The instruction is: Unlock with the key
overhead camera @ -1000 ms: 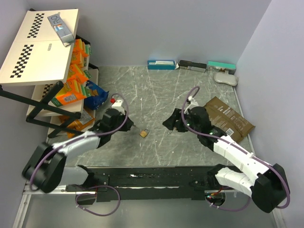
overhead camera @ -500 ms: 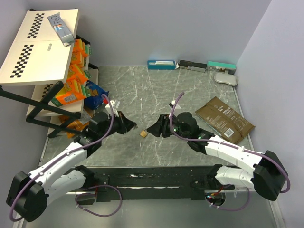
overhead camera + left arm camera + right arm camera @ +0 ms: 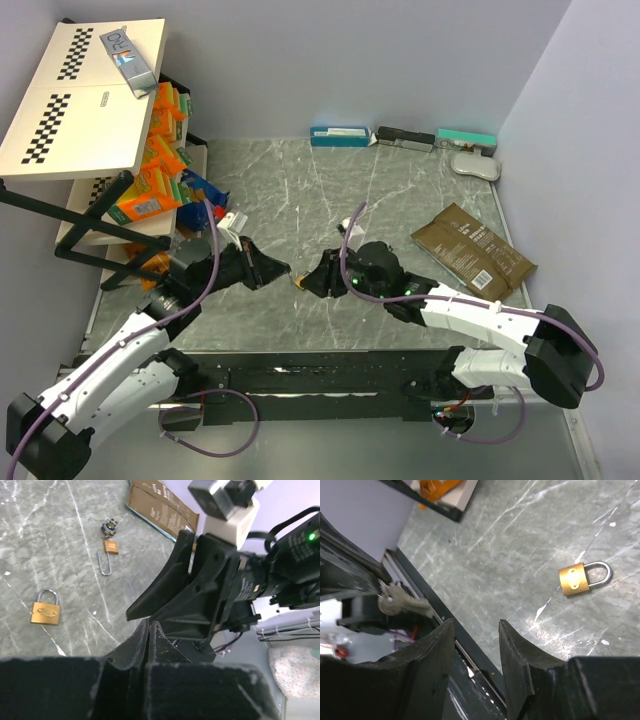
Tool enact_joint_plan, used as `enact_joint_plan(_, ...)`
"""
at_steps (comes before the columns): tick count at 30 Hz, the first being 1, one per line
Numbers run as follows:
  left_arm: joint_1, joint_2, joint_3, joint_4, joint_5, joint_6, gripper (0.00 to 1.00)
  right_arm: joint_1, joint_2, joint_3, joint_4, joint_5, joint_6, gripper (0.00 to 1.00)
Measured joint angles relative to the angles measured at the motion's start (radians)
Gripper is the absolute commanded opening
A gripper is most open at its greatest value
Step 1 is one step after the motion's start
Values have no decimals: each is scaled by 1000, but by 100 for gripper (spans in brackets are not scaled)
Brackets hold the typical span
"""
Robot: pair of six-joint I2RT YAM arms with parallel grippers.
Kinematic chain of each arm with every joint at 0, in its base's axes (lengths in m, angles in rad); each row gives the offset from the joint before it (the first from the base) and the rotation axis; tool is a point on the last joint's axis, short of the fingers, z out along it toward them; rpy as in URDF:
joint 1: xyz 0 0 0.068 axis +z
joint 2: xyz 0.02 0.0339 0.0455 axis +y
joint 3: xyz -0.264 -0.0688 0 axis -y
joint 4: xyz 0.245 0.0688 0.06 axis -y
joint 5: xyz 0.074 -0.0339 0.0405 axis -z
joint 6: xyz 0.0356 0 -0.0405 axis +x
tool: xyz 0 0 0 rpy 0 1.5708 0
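When looked at from above, nearly tip to tip over the front part of the grey marble table (image 3: 400, 190): left gripper (image 3: 283, 270) and right gripper (image 3: 318, 280), both well above the table and leaning toward the middle.

On the left gripper: jaws closed tight, pinching a small silver key (image 3: 402, 605) by its round head, blade pointing out toward the right gripper. On the right gripper: jaws about half open, a clear gap between the two black fingers (image 3: 517, 660) and nothing inside this gap. Not touching the silver key; just beside it and facing it.

Lying flat on the table, held by nothing: brass padlock (image 3: 46, 612), shackle apparently closed. From above, placed between the two grippers and partly hidden by them; cannot tell there if touched. From both wrist cameras, clearly apart from the fingers, down on the stone and a little to the side.

Farther to the right, in the left wrist view: a smaller brass padlock (image 3: 111, 545) with a wire loop (image 3: 105, 564) just beside it, both near a brown flat package (image 3: 472, 250). At the left edge of the table: a heap of orange snack packs (image 3: 155, 190). Along the back wall: a row of flat boxes (image 3: 340, 135).
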Motion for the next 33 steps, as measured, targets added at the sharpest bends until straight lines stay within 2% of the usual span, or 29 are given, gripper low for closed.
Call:
enact_joint_plan(9,0,-27,35,-84,24,-44,1,92,1,14,6,100,-56,48)
enact_joint_plan(21,0,-32,71,-158,34,-75,1,113,-52,-9,123,82,-123,43)
enact_joint_plan(33,0,-44,80,-154,70,-132,1,146,-71,-14,185,30,-183,42)
